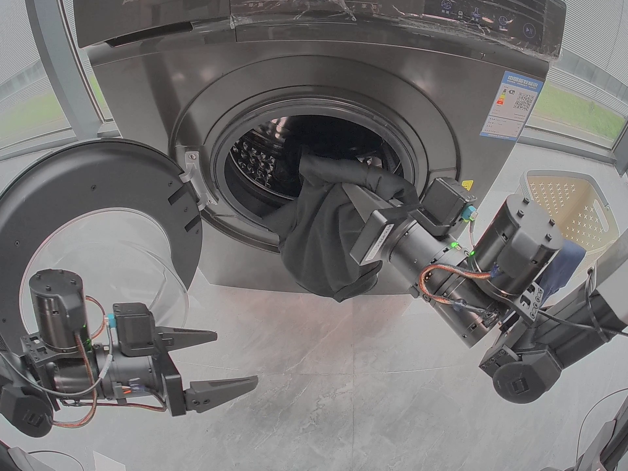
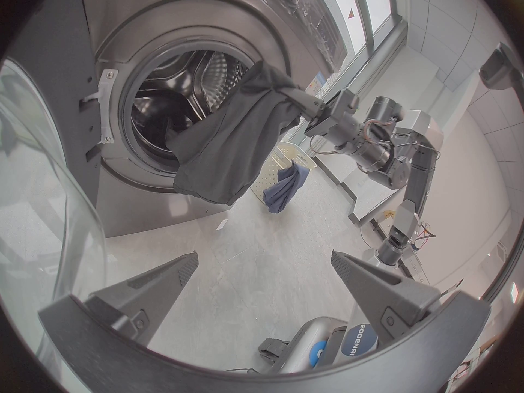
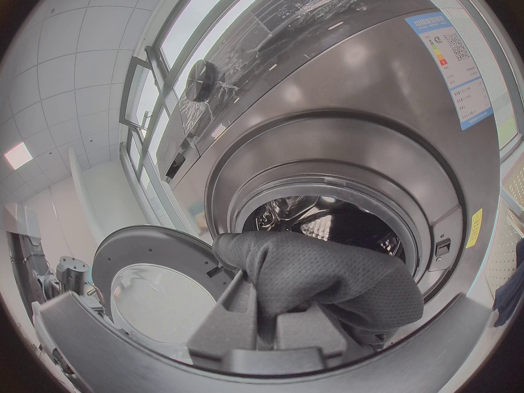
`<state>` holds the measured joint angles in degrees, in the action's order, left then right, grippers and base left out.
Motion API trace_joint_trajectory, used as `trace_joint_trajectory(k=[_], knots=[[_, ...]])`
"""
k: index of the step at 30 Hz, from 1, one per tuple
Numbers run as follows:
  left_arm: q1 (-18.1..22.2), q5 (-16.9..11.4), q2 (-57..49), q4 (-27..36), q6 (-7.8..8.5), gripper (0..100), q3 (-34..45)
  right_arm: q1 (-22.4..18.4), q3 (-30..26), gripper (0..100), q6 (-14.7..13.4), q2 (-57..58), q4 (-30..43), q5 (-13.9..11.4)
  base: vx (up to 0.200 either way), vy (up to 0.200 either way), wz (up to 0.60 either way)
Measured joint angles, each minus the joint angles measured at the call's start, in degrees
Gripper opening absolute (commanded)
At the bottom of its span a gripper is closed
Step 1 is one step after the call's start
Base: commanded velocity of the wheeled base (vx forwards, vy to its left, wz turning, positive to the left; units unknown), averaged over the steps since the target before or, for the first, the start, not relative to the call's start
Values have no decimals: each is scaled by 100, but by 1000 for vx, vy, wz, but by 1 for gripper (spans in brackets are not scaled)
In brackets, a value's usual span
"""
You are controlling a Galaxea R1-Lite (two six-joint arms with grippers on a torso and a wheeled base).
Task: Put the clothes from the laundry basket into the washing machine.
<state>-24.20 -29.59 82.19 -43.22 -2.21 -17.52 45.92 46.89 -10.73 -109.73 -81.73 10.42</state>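
The washing machine [image 1: 366,80] stands in front of me with its round door [image 1: 98,184] swung open to the left. A black garment [image 1: 327,230] hangs over the drum's lower rim, partly inside, partly dangling outside. My right gripper [image 1: 356,188] is shut on the black garment [image 3: 322,274] at the drum opening [image 3: 327,219]. In the left wrist view the black garment [image 2: 234,132] drapes from the right gripper [image 2: 308,110]. My left gripper [image 1: 226,361] is open and empty, low at the left above the floor. The laundry basket [image 1: 575,210] at the right holds a blue garment [image 2: 284,186].
The open door [image 2: 33,154] with its glass bowl stands close beside my left arm. Grey tiled floor [image 1: 327,387] stretches free between the two arms. Windows [image 1: 582,106] run behind the machine.
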Motion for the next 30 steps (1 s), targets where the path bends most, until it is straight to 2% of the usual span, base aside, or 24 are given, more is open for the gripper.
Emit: trace_joint_trajectory(k=[7,12,20,24,30], knots=[[-116,88,772,-591,-146,100,-188,82,-55,0,-5,74,-11,17,0,0,0],[-157,121,1293,-811,-414,100,-450,145,-74,0,-2,144,-4,13,0,0,0],[-212,127,1977,-1198,-558,100,-786,258,-161,0,0,226,-9,17,0,0,0],[-234,129,2324,-1576,-808,100,-1023,295,-182,0,-2,249,-13,17,0,0,0],[-317,132,2787,-2242,-967,100,-1186,358,-188,0,-13,256,-61,16,0,0,0]])
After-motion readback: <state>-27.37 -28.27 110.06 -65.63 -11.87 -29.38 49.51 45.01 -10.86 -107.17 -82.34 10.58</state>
